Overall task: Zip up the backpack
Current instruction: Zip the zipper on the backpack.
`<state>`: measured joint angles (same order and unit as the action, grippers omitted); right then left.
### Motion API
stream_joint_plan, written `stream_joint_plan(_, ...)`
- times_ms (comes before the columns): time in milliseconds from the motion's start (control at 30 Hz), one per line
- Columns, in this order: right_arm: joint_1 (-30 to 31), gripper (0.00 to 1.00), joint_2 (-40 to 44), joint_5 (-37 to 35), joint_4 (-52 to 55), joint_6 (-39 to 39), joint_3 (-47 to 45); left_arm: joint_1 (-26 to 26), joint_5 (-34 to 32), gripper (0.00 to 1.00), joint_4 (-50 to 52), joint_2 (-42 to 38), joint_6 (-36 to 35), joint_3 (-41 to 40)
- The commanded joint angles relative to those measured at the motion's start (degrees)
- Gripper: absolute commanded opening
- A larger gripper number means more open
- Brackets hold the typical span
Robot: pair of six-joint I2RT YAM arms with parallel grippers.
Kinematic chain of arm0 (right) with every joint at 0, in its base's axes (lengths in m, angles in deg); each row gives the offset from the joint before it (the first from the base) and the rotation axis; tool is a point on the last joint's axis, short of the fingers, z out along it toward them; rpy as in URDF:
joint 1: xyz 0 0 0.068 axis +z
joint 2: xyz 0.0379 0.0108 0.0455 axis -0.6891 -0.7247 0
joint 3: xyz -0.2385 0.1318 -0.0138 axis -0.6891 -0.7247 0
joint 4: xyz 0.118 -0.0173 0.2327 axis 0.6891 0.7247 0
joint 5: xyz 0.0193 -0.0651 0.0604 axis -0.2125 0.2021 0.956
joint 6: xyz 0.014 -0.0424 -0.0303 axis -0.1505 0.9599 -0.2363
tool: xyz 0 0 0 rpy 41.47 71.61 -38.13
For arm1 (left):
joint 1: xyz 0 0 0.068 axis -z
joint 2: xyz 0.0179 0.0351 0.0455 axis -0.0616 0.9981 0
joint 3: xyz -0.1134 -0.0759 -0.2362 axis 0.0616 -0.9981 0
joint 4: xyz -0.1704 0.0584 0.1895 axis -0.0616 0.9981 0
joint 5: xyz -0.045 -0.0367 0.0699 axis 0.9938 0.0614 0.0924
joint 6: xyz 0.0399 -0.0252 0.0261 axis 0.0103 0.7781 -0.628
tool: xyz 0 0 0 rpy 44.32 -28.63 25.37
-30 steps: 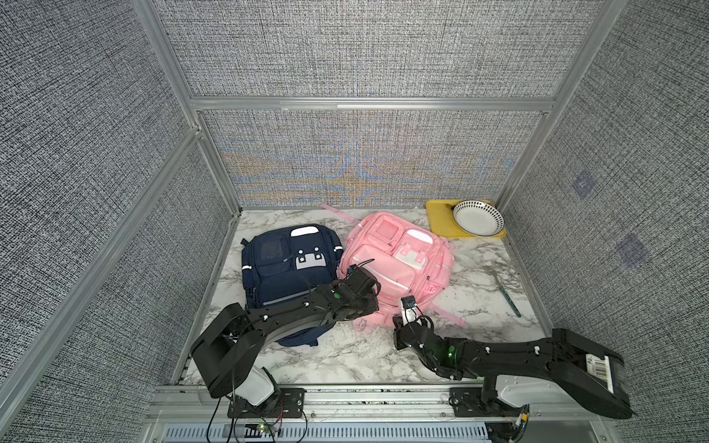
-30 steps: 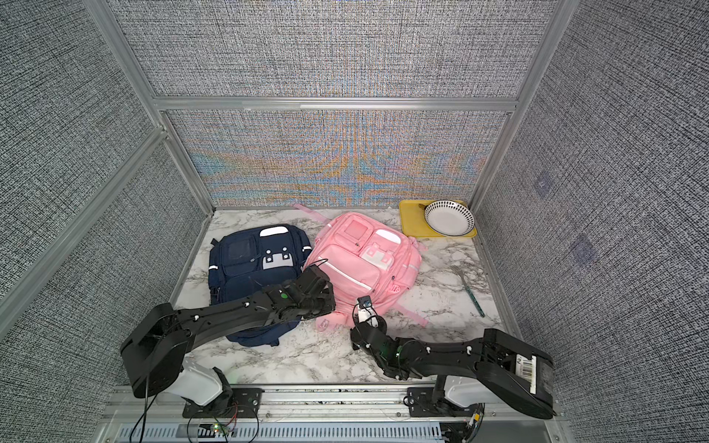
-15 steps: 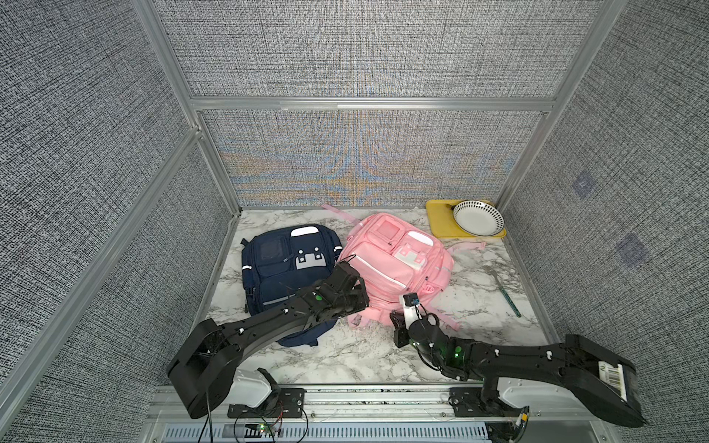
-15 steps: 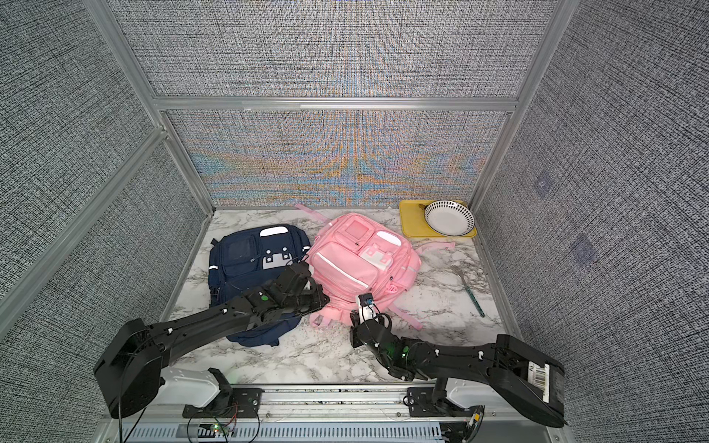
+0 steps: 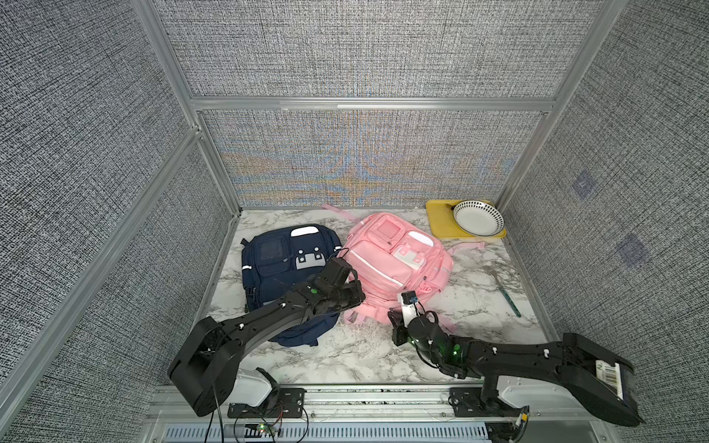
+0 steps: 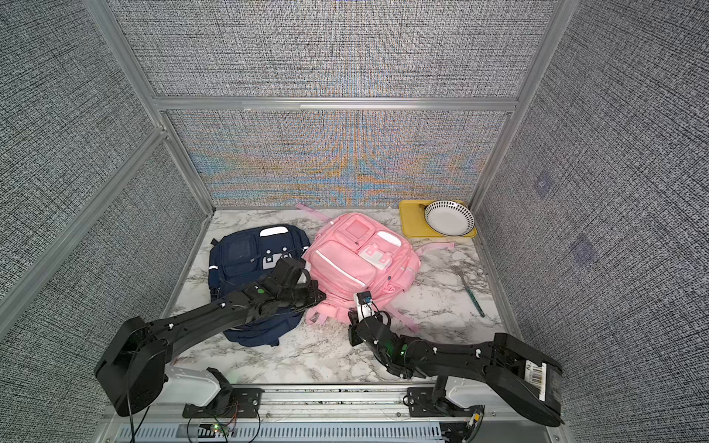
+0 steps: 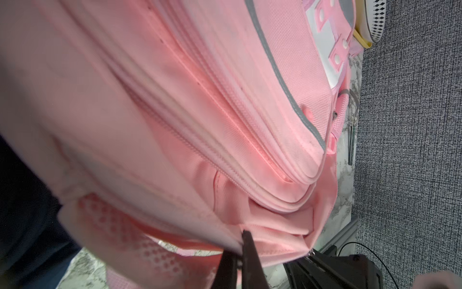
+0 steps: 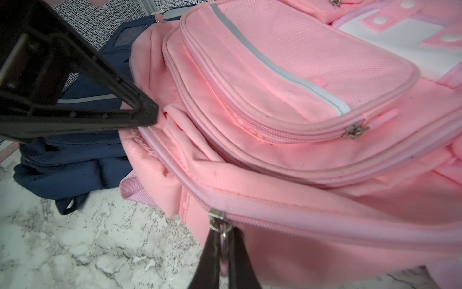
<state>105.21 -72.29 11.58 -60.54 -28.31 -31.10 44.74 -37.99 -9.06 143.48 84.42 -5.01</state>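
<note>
Both arms reach low and forward from the near rail, converging on the near edge of the pink backpack (image 5: 391, 264). The left arm (image 5: 268, 322) stretches diagonally over the navy backpack (image 5: 284, 261). The left gripper (image 7: 243, 252) is clenched, with a fold of pink fabric pinched at the bag's near-left corner. The right arm (image 6: 452, 354) lies almost flat above the marble tabletop (image 5: 345, 353), its wrist bent up toward the bag. The right gripper (image 8: 223, 250) is clamped on the metal zipper pull (image 8: 224, 237), which hangs from the slider (image 8: 215, 220) on the bag's near side (whether the teeth on either side of the slider are joined, I cannot tell).

The pink backpack lies on its back in the middle of the table, pocketed front up and touching the navy one beside it. Its long axis is skewed: the end with the white patch (image 5: 420, 237) points to the far right, and the big pocket with the grey stripe (image 8: 275, 67) faces the arms.

In the far right corner a yellow tray (image 5: 439, 224) holds a white bowl with a black-dotted rim (image 5: 477, 218). A fork with a teal handle (image 5: 502, 287) lies on the marble, well apart from the pink bag.
</note>
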Motion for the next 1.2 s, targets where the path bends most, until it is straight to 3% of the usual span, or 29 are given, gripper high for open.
stream_joint_plan(0, -1.16, 0.0, 0.85, -5.91, 13.57, 0.03, -0.9, -1.75, -16.73, 0.0, 6.14, -0.38, -3.87, 1.17)
stream_joint_plan(567, -3.94, 0.0, -1.56, 0.0, 16.23, -0.02, -0.19, -5.78, -16.46, 0.0, 6.78, 4.31, -7.69, 3.43)
stream_joint_plan(833, -4.07, 0.0, -5.01, 1.69, 11.88, 1.16, 1.34, -5.79, -10.96, 0.0, 4.33, 4.44, -7.31, 2.12)
stream_joint_plan(1167, -4.02, 0.0, -3.65, 2.44, 9.43, 2.13, 0.45, -5.66, -8.71, 0.01, 3.56, 3.9, -6.83, 2.34)
